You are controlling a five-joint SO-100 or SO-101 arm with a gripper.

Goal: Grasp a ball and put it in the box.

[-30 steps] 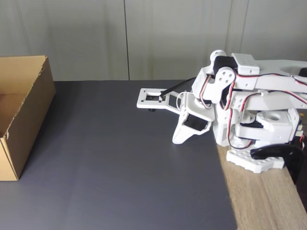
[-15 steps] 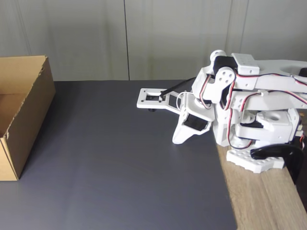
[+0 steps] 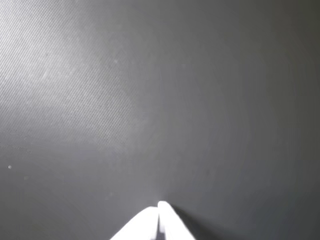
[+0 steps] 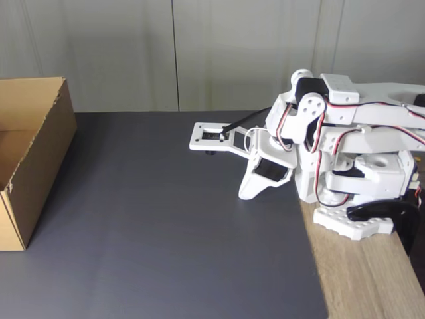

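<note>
One arm (image 4: pixel 345 143), white with black servos and red-and-white wiring, sits folded low on its base at the right of the fixed view. One tool (image 4: pixel 244 193) is mounted on it, tip angled down to the dark mat (image 4: pixel 166 232), which covers most of the surface. In the wrist view the tool (image 3: pixel 159 206) shows two white fingertips (image 3: pixel 170 225) pressed together with no gap between them: it is clenched and grasps nothing. Only bare dark mat (image 3: pixel 150 100) lies ahead of the tips.

One box (image 4: pixel 30 156), brown corrugated cardboard, open at the top, stands well apart from the tool, far to its left in the fixed view, at the mat's left edge. What can be seen of its inside is bare cardboard.

The ball's whereabouts cannot be told from either view.

A strip of bare wooden surface (image 4: pixel 365 279) lies to the right of the tool, under the arm's base.
</note>
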